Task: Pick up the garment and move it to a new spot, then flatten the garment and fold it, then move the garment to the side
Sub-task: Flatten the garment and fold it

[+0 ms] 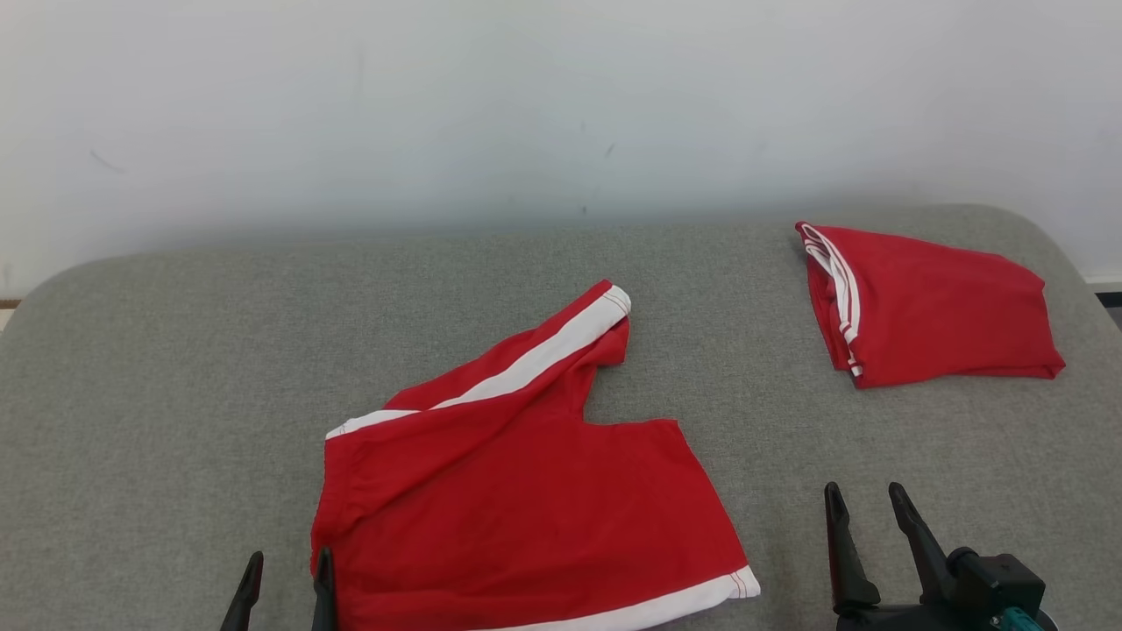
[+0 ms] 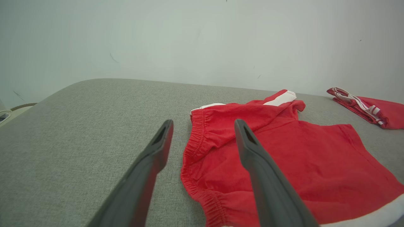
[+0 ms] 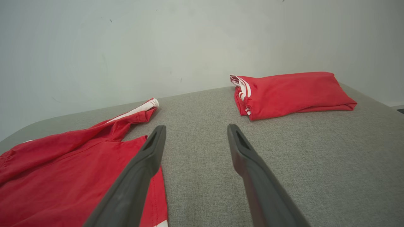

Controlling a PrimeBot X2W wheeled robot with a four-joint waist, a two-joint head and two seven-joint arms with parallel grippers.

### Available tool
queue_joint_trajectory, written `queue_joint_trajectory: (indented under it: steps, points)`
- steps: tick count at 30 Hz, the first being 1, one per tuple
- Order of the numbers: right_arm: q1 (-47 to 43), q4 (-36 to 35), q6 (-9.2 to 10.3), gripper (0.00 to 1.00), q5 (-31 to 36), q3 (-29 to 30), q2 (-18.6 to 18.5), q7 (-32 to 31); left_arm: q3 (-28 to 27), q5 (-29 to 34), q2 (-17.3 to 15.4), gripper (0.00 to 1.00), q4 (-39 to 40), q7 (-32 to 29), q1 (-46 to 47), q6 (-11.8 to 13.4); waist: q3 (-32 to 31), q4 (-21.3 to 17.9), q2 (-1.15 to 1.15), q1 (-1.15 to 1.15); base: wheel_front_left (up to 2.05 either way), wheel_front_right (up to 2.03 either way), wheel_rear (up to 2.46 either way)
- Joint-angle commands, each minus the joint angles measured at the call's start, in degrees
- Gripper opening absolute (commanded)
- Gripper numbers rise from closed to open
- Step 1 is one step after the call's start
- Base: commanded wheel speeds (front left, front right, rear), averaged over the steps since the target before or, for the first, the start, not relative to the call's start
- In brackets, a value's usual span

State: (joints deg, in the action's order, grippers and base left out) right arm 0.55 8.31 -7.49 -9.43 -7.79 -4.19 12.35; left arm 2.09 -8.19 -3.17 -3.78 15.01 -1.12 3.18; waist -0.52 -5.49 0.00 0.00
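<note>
Red shorts (image 1: 517, 517) are laid out near the front of the gray pad (image 1: 175, 394), with the left claw (image 1: 291, 555) spread apart and empty by their waistband, the right claw (image 1: 863, 487) spread apart and empty beside them, and folded red clothes (image 1: 938, 307) farther back right.
</note>
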Motion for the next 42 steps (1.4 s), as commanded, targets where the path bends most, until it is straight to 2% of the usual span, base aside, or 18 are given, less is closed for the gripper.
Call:
queue_joint_trajectory:
  steps: [1,15,26,32,42]
  points:
    - [0.2,0.1,0.0,1.0,0.4,0.1,0.0,0.0,-0.2,0.3,-0.2,1.0,-0.3,0.2,0.2,0.0,-0.1,0.1,0.0,0.0,0.0,0.0,0.0]
    - [-0.4,0.4,0.0,1.0,0.0,-0.3,-0.2,-0.8,-0.1,-1.1,-0.1,1.0,-0.9,0.2,-1.1,-0.7,-0.8,0.4,0.0,0.0,0.0,0.0,0.0]
    - [-1.1,3.2,0.0,1.0,-3.3,-5.1,-1.7,-6.4,3.1,-2.8,0.1,1.0,-5.8,0.2,-2.7,-2.6,-0.2,1.3,0.0,0.0,0.0,0.0,0.0]
    - [0.2,7.6,0.0,1.0,-4.8,-8.4,-3.1,-10.0,3.9,-4.6,0.2,1.0,-13.3,0.1,0.1,-3.8,0.6,1.7,0.0,0.0,0.0,0.0,0.0]
    - [6.8,19.5,0.0,1.0,-6.2,-13.5,-3.2,-8.6,4.9,-4.4,0.2,1.0,-20.9,0.2,4.8,-6.2,2.3,2.1,0.0,0.0,0.0,0.0,0.0]
